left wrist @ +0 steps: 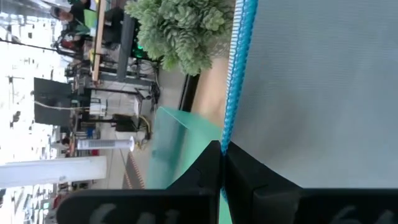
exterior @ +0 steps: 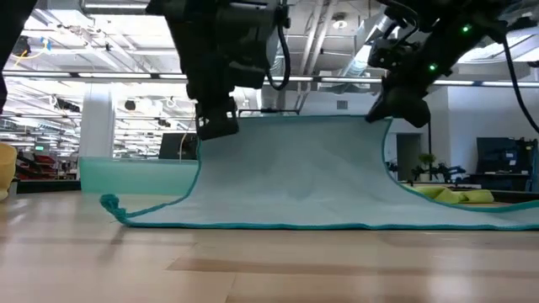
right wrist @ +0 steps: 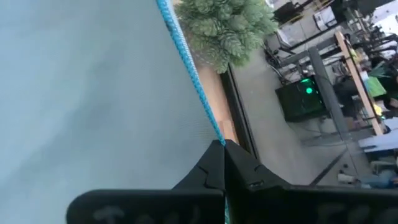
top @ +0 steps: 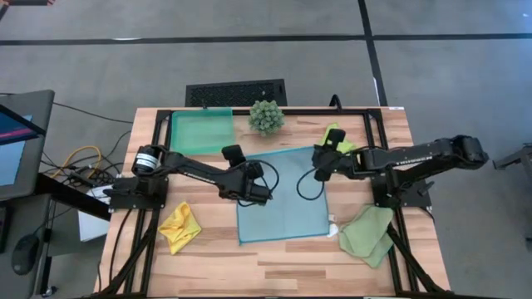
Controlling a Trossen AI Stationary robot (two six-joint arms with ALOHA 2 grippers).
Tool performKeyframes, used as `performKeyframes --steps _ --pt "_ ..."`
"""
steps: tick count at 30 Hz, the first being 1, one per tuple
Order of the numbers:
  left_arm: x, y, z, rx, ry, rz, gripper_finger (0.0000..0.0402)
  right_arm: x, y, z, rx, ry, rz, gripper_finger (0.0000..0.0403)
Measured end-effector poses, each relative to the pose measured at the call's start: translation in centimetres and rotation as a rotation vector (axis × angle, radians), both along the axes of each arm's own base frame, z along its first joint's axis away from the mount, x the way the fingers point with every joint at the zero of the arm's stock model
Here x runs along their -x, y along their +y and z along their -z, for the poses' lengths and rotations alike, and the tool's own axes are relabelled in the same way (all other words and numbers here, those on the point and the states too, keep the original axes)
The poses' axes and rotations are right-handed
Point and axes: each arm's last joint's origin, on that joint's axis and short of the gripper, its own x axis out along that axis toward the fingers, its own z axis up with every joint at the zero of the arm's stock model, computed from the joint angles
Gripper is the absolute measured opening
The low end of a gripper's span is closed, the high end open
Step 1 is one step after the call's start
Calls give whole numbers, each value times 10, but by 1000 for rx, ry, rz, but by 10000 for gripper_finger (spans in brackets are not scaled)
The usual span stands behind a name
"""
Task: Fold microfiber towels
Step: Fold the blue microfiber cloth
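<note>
A light blue towel (top: 283, 199) lies mid-table with its far edge raised; its near edge (exterior: 320, 225) rests on the wood. My left gripper (exterior: 217, 126) is shut on that raised edge at the towel's left end. My right gripper (exterior: 396, 109) is shut on it at the right end. The edge runs nearly straight between them. A yellow towel (top: 179, 226) lies crumpled near left, and a sage green towel (top: 368, 234) near right. A lime green towel (top: 337, 137) lies partly under my right arm. My left gripper pinches the towel's blue-stitched far edge (left wrist: 227, 132) by its left corner between its two fingers. It comes from the near side, slanting down. The cloth hangs below the fingers and curves down to the table. My right gripper pinches the same stitched edge (right wrist: 210, 126) by the right corner between its two fingers, slanting down toward the far side. The corner is lifted clear and the cloth sags from it to the table.
A teal tray (top: 201, 130) stands at the far left of the table. Beside it, at the far middle, is a spiky green plant (top: 266, 117). Bare wood lies along the near edge (top: 274, 270).
</note>
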Motion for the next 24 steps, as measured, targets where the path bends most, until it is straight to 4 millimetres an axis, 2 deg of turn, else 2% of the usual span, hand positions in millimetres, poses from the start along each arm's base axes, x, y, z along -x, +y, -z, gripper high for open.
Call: performKeyframes --steps 4,9,17,20,24 --pt "-1 -22 5 113 25 84 0 4 13 6 -90 34 -48 10" --pt "3 -62 9 251 34 192 0 14 44 15 -276 83 -132 12" --pt "3 -123 12 471 -123 344 0 31 96 25 -464 83 -281 13" --pt "4 -137 12 503 -160 387 0 39 108 32 -505 93 -317 14" --pt "6 -146 12 560 -192 386 0 45 121 39 -558 55 -378 13"
